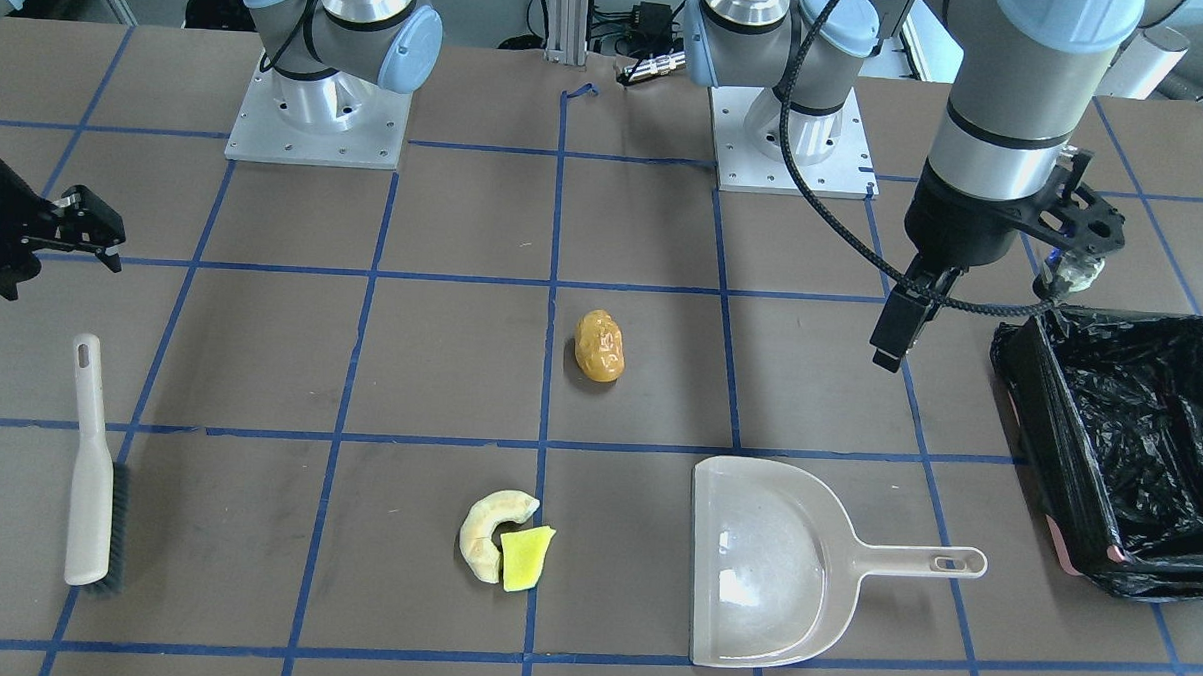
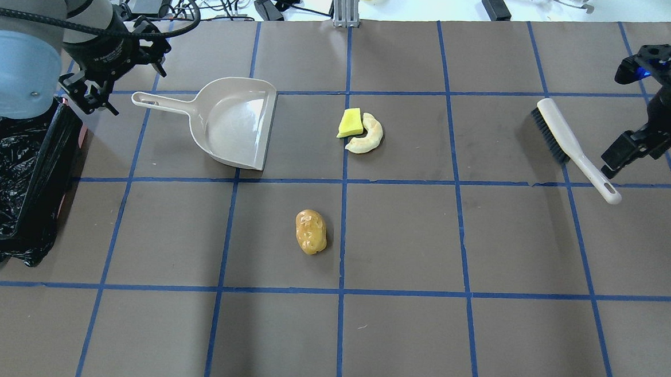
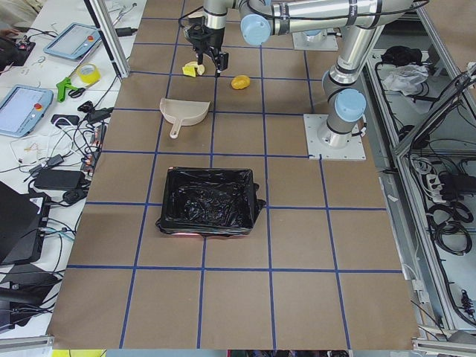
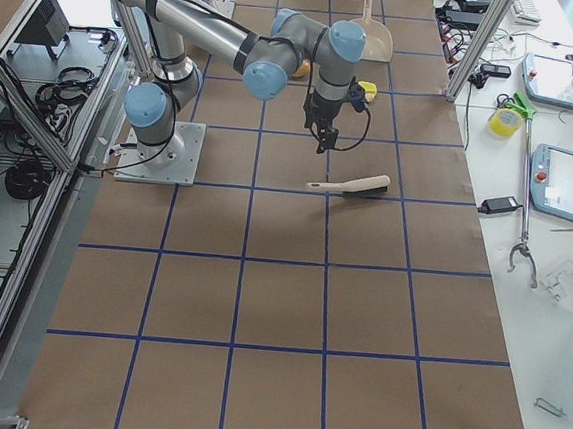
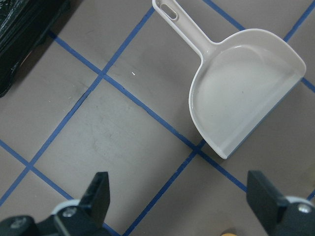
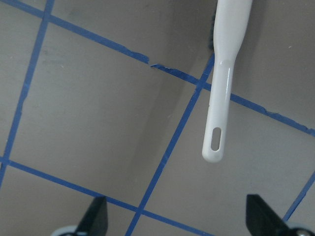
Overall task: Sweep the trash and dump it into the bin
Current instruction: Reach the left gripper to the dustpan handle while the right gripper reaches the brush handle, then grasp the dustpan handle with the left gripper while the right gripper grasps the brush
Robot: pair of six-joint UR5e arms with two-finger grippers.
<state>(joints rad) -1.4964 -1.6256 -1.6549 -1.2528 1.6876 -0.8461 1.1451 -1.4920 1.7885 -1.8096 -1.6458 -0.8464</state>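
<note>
Beige dustpan (image 2: 241, 123) lies untouched; left tool (image 5: 179, 191) and right tool (image 6: 178, 214) gape empty. Near the dustpan, the lumpy potato (image 2: 310, 231) would probably roll from a careless brush (image 2: 567, 144).

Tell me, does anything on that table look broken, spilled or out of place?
The blue tape line is torn near the brush handle. Otherwise only the lump, crescent and sponge wedge lie loose on the table; nothing looks spilled or broken.

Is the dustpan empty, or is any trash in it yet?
Empty. The dustpan shows a bare pan; potato-like lump, crescent and sponge wedge lie on the table.
</note>
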